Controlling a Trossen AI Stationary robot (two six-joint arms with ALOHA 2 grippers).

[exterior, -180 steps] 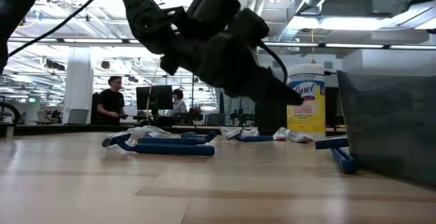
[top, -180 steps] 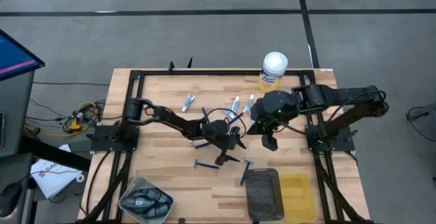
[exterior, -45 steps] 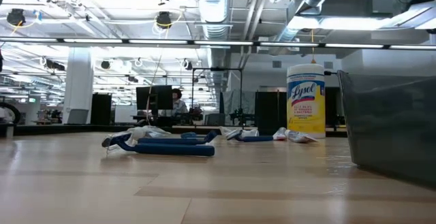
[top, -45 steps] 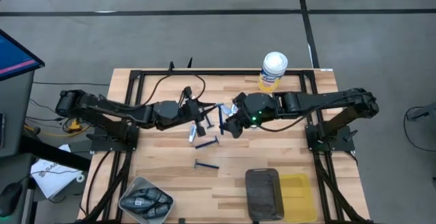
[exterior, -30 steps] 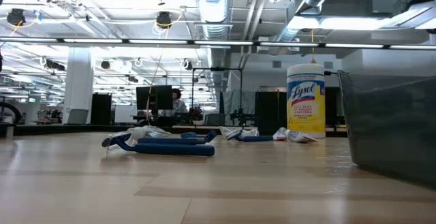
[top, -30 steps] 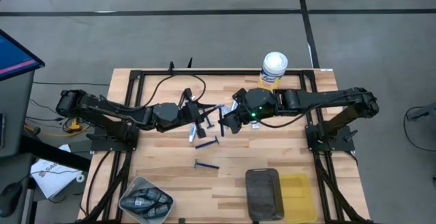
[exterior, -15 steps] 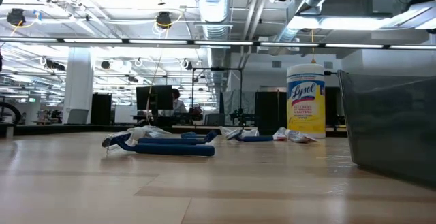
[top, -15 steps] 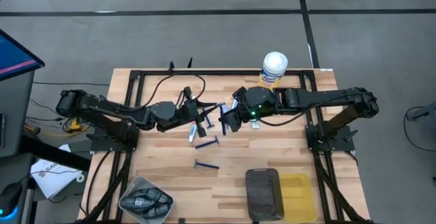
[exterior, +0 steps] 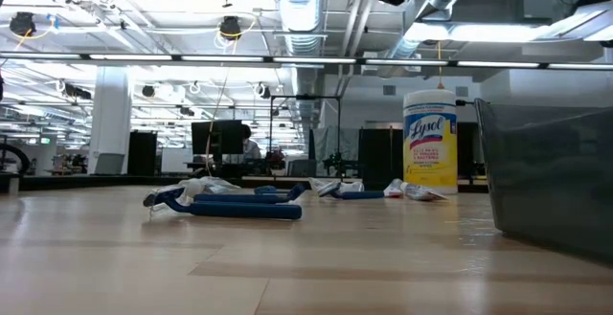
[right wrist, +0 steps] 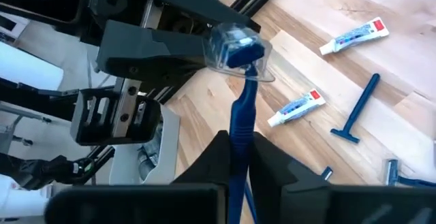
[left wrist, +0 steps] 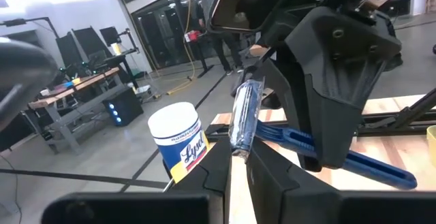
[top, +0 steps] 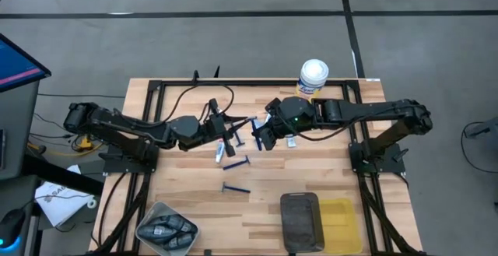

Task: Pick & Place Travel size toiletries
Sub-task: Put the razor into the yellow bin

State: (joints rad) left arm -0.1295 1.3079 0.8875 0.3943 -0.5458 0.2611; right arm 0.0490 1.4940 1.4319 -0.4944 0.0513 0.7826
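Observation:
A blue razor point(right wrist: 242, 108) with a clear cap over its head hangs between my two grippers above the table's middle. My left gripper point(top: 231, 135) is shut on the capped head. My right gripper point(top: 261, 138) faces it from the right and is shut on the handle. Below on the table lie white tubes point(right wrist: 296, 108) point(right wrist: 354, 37) and more blue razors point(top: 237, 163) point(top: 236, 187). The low view shows razors point(exterior: 244, 208) and tubes lying on the wood; both grippers are above its frame. My left gripper pinches the razor's clear-capped head point(left wrist: 242, 122) between its two fingertips. The cap stands out beyond the fingers, clear of the table. My right gripper pinches the blue handle point(right wrist: 240, 125) between its two fingers, which lie along it. The head point(right wrist: 235, 47) points away from this gripper, lifted clear.
A yellow canister with a white lid point(top: 313, 81) stands at the far edge. A dark grey bin point(top: 302, 221) and a yellow one point(top: 340, 223) sit at the near right. A clear tray of dark pieces point(top: 165, 229) sits at the near left.
My right gripper has shut on the razor's handle, now close in front of my left gripper. My left gripper has risen and shut on the razor's capped head.

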